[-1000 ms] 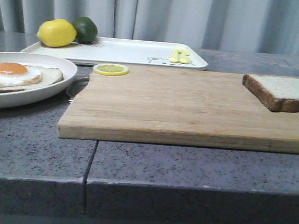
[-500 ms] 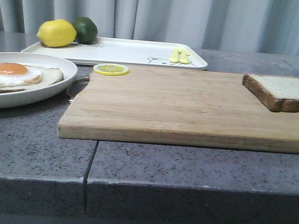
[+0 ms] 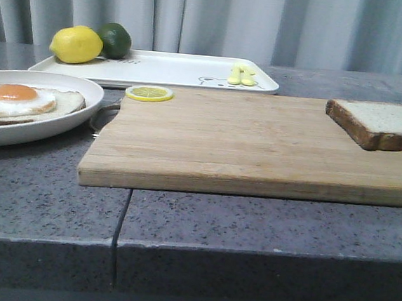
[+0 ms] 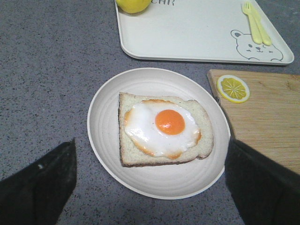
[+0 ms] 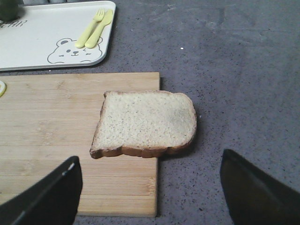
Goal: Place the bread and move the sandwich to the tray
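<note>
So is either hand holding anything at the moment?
No, nothing is held. The left hand hangs open above the sandwich on its plate, and the right hand hangs open above the bread, which lies untouched on the cutting board.

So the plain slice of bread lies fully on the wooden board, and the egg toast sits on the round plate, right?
Not quite. The bread lies only partly on the cutting board: in the right wrist view it hangs over the board's edge above the grey counter. The egg toast does sit on the round plate.
</note>
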Motion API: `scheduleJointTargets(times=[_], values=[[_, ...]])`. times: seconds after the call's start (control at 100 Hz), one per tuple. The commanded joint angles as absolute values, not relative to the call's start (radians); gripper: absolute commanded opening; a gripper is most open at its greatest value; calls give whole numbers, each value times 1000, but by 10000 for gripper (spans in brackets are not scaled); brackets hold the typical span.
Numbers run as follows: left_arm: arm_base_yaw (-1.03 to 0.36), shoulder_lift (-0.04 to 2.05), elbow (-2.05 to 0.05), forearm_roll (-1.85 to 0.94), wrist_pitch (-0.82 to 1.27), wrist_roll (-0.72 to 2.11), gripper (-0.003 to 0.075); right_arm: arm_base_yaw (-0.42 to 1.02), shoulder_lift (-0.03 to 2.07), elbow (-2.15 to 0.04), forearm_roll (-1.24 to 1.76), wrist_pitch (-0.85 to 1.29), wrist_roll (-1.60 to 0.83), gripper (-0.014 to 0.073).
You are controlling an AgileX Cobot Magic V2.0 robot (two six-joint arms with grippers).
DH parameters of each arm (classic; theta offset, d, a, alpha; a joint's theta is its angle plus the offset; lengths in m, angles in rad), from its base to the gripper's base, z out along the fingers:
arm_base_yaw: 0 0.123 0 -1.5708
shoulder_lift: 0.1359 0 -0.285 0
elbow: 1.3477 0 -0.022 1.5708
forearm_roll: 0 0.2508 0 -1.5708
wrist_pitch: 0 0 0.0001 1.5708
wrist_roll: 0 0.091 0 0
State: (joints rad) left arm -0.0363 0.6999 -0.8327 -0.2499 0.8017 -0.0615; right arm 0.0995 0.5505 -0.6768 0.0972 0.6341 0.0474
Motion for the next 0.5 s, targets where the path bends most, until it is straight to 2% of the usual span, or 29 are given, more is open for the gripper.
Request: scheduleJointTargets(times=[0.0, 0.49], values=[[-38, 703, -870, -270, 742, -61, 597, 94, 561, -712, 104, 557, 47, 603], [-38, 703, -870, -270, 742, -61, 597, 94, 561, -712, 103, 569, 47, 603]])
